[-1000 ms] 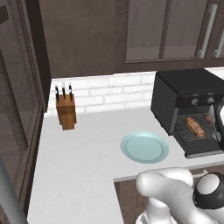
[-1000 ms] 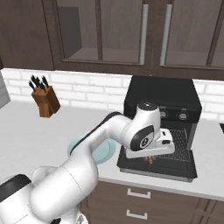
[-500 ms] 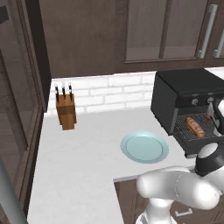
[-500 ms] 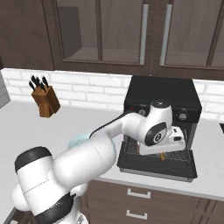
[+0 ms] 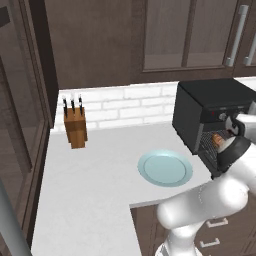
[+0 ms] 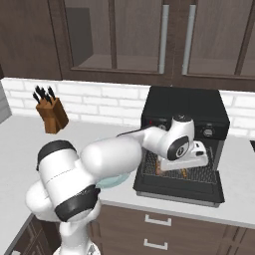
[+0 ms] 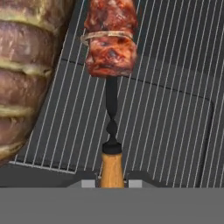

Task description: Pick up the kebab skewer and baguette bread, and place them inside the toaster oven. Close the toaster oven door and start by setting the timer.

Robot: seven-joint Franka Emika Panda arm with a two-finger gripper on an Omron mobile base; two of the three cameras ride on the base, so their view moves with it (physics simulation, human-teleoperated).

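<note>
One kebab skewer (image 7: 110, 65) with reddish-brown meat chunks and a wooden handle, and one plump golden-brown baguette bread (image 7: 26, 70), both over the wire rack of the one boxy black toaster oven (image 6: 187, 107), loaf just beside the meat. The gripper (image 7: 112, 181) is clamped tight on the skewer's handle, meat pointing away from it. Since a second ago the arm has reached further into the oven. One pale blue plate (image 5: 165, 168) and one wooden knife block (image 5: 75, 127) sit on the counter.
</note>
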